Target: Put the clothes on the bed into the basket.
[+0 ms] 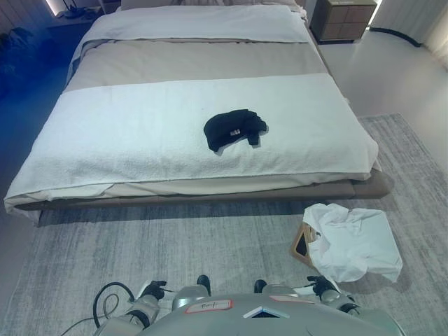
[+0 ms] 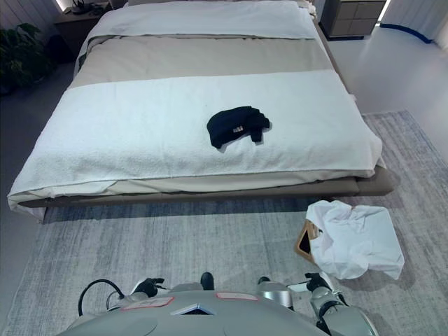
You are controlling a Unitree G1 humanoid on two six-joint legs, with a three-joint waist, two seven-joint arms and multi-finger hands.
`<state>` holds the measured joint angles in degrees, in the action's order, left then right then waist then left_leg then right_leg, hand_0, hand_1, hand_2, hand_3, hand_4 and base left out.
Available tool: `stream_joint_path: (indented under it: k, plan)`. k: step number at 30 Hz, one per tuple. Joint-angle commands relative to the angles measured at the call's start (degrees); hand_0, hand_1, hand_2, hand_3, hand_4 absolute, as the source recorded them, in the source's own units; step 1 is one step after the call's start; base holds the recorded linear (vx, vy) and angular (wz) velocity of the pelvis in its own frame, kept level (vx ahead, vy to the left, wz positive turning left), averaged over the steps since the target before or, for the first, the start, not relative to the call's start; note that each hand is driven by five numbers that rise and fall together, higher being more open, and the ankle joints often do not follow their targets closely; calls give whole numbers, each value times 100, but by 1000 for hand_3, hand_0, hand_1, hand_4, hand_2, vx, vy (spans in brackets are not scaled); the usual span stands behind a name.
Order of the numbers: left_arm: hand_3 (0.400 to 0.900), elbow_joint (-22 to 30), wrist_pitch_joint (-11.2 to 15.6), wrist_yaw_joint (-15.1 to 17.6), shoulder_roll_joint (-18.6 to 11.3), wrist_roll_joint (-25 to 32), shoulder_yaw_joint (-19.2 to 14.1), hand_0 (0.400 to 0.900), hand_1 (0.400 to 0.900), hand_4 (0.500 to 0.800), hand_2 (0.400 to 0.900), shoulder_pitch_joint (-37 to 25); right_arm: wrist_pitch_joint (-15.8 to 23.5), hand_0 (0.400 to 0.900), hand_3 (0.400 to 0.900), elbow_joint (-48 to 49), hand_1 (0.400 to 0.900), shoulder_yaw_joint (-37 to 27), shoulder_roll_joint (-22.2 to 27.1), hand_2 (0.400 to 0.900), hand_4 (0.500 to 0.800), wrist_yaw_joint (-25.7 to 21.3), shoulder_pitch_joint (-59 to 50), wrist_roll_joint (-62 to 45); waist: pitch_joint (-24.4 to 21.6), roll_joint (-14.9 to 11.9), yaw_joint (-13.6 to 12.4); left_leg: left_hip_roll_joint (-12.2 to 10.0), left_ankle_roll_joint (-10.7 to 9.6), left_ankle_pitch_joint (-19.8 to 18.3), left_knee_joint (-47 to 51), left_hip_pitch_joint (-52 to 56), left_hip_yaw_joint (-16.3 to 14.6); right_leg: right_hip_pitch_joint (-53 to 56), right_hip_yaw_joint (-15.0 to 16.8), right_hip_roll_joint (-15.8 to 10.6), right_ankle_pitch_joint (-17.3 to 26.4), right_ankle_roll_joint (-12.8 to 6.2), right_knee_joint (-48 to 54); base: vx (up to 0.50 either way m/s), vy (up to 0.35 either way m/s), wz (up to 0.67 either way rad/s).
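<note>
— What do you have closest to you?

— Your two hands, low at the bottom edge of both views. Your left hand (image 1: 155, 288) shows as a small dark shape over the grey rug (image 1: 175, 245); your right hand (image 2: 318, 283) sits just short of the basket. Both hands' fingers are spread. Neither hand touches any cloth.

— And the basket?

— The basket (image 2: 306, 243) stands on the rug to your right, near the foot edge of the bed but apart from it. Only a brown slice of its wall and a dark opening show, because a white garment (image 2: 357, 238) is draped over it and spills off toward the right onto the rug.

— Where is the clothing you are after?

— A black garment (image 1: 234, 129) lies crumpled on the bed (image 1: 140, 133), on the white blanket (image 2: 126, 133) that covers the foot end. It sits a little right of the middle, well back from the foot edge and clear of both side edges. A small light label shows on it.

— Anything else up there?

— Beyond the blanket you see a beige band of bedding, then white bedding at the head end. A nightstand (image 1: 341, 19) stands past the bed's far right corner.
</note>
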<state>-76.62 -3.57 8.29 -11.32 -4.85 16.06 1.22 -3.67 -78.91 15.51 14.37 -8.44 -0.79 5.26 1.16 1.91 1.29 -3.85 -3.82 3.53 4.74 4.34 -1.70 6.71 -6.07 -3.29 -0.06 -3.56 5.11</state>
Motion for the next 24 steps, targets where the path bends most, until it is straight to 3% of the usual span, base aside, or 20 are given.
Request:
stream_joint_path:
  k: [1, 24]
  plan:
    - [900, -364, 84, 55, 67, -47, -36, 900, 900, 800, 900, -264, -43, 900, 900, -431, 900, 188, 106, 900, 800, -208, -394, 157, 61, -242, -66, 609, 265, -337, 26, 90, 71, -171, 214, 112, 258, -142, -11, 0, 0, 0]
    - [900, -423, 62, -62, 69, 18, -122, 900, 900, 800, 900, -212, -108, 900, 900, -515, 900, 142, 134, 900, 800, -132, -366, 169, 55, -221, -80, 609, 263, -379, 26, 123, 78, -139, 214, 109, 209, -136, -11, 1, 0, 0]
